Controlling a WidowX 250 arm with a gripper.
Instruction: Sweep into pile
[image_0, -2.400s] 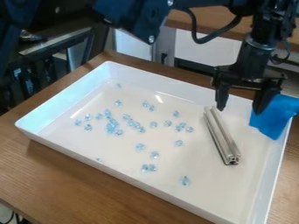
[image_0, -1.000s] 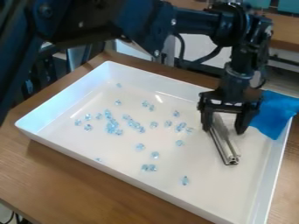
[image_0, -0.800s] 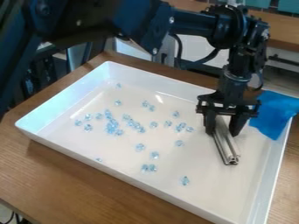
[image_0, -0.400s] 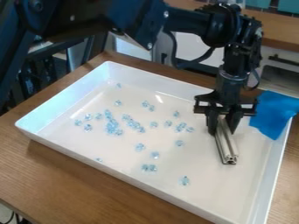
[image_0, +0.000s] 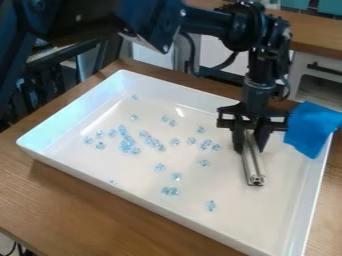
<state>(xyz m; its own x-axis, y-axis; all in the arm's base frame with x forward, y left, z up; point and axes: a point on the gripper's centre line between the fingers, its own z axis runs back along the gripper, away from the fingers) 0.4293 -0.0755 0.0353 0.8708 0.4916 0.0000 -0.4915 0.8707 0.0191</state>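
1. Camera view: the silver, grooved metal bar (image_0: 252, 167) is being clamped at its far end by the black two-finger gripper (image_0: 249, 148), over the right part of the shallow white rectangular tray (image_0: 287, 202).
2. Task material: the clear pale-blue faceted beads (image_0: 127, 145) are lying scattered left of the bar, densest in a loose clump; no single pile is being formed.
3. Risk, slip: the bar is being gripped near one end only, so twisting may be caused by drag during a sweep.
4. Risk, missed beads: stragglers may be left behind if the bar is being carried tilted or too high.
5. Risk, scraping: the tray may be shoved if too much downward force is being applied.
6. Surface: the tray is being supported by a brown wood-grain table (image_0: 60, 187); a bright blue cloth (image_0: 310, 129) is hanging at its right corner.
7. Room: white cabinetry (image_0: 322, 70) is standing behind, beneath a wooden counter (image_0: 317, 40).
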